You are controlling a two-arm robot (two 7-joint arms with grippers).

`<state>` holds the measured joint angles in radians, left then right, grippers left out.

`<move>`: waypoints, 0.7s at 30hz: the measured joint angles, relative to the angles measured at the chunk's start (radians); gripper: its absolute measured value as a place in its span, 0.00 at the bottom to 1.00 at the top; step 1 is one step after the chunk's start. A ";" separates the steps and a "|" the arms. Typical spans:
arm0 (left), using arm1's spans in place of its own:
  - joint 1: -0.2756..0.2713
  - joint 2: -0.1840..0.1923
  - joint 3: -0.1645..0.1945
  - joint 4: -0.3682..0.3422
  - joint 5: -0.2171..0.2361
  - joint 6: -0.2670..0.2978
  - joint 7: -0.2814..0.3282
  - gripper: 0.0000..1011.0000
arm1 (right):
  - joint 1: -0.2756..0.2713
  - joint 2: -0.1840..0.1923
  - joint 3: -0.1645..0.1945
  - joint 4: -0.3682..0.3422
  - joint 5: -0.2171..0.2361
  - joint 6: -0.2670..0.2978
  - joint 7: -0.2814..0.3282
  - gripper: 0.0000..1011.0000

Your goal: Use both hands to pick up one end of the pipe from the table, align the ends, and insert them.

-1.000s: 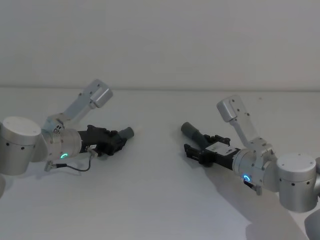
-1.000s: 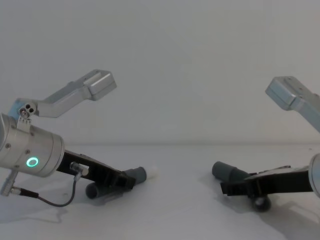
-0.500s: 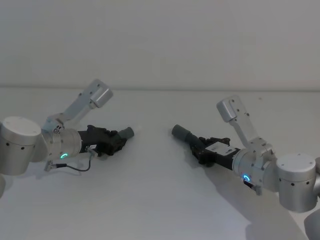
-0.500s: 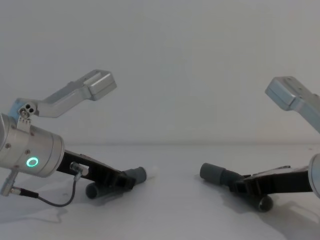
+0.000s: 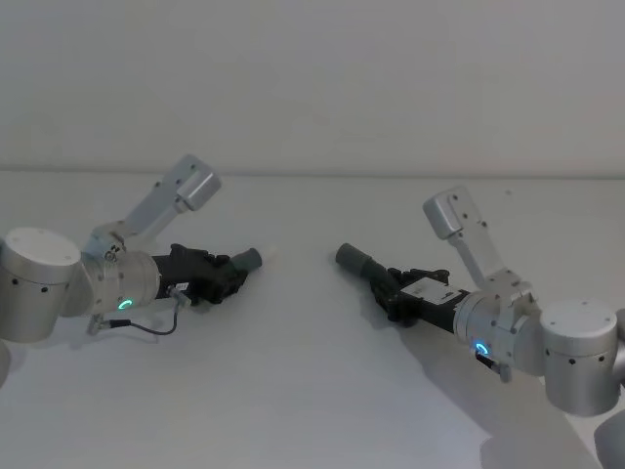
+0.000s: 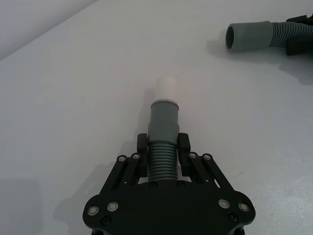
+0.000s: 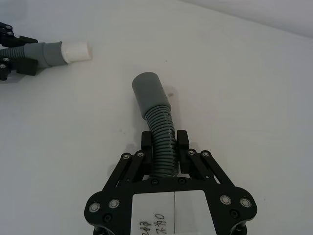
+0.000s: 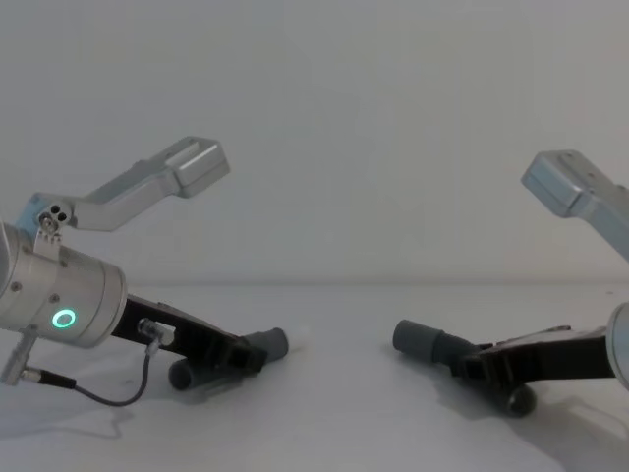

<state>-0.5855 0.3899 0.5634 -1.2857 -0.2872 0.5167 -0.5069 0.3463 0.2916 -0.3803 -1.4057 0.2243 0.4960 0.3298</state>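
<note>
Two dark grey ribbed pipe pieces lie low over the white table (image 5: 293, 391), their ends facing each other across a gap. My left gripper (image 6: 163, 147) is shut on the ribbed stretch of the left piece (image 6: 164, 117), whose collar carries a narrow white tip (image 6: 167, 88). In the head view that gripper (image 5: 220, 278) is at the left. My right gripper (image 7: 164, 142) is shut on the ribbed stretch of the right piece (image 7: 159, 125), whose wider open socket (image 7: 149, 90) points toward the left piece. In the chest view the socket (image 8: 418, 339) and the left collar (image 8: 270, 344) are level and apart.
A plain pale wall (image 5: 312, 78) rises behind the table's far edge. Both silver arms reach in low from the sides, each elbow link raised, the left (image 5: 186, 186) and the right (image 5: 449, 210). A thin black cable (image 8: 98, 398) loops under the left wrist.
My right gripper has shut on its piece and carried the socket end toward the middle, closer to the left piece. The left gripper has barely moved.
</note>
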 joint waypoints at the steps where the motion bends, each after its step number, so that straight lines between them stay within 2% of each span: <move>1: 0.000 0.000 0.000 -0.001 0.001 -0.002 0.000 0.35 | -0.001 0.001 0.001 -0.002 0.000 -0.003 0.001 0.29; 12: -0.005 0.013 0.004 -0.030 0.025 -0.068 -0.014 0.35 | -0.012 0.015 0.014 -0.046 0.004 -0.084 0.017 0.29; 21: -0.014 0.046 0.002 -0.067 0.040 -0.171 -0.055 0.35 | -0.018 0.051 0.024 -0.093 0.025 -0.179 0.071 0.29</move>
<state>-0.5995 0.4357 0.5658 -1.3528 -0.2471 0.3460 -0.5622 0.3281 0.3431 -0.3561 -1.4983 0.2493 0.3174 0.4004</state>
